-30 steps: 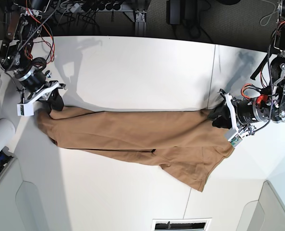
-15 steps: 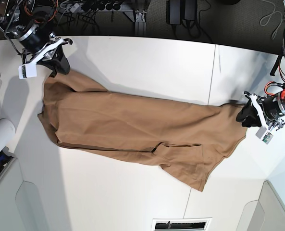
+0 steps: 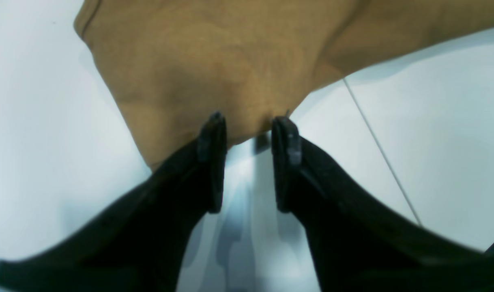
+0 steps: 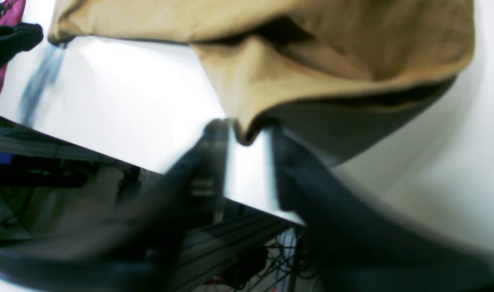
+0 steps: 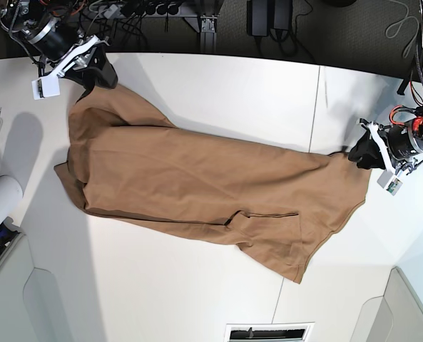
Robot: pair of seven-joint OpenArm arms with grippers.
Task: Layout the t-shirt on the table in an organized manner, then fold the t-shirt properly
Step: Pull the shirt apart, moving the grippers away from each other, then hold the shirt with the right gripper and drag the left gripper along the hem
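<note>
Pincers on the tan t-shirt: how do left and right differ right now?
The left pincer sits low over the smooth white table, the tan cloth t-shirt lying flat at its tips; the right pincer has a raised shirt corner hanging between its jaws. In the base view, left is at the shirt's right end, right at the table's far left corner. Both show jaws apart.

Bright, even light; the white table (image 5: 197, 92) glares in both wrist views. The right wrist view is heavily motion-blurred, the left sharper; soft shadows edge the t-shirt (image 5: 197, 185)
</note>
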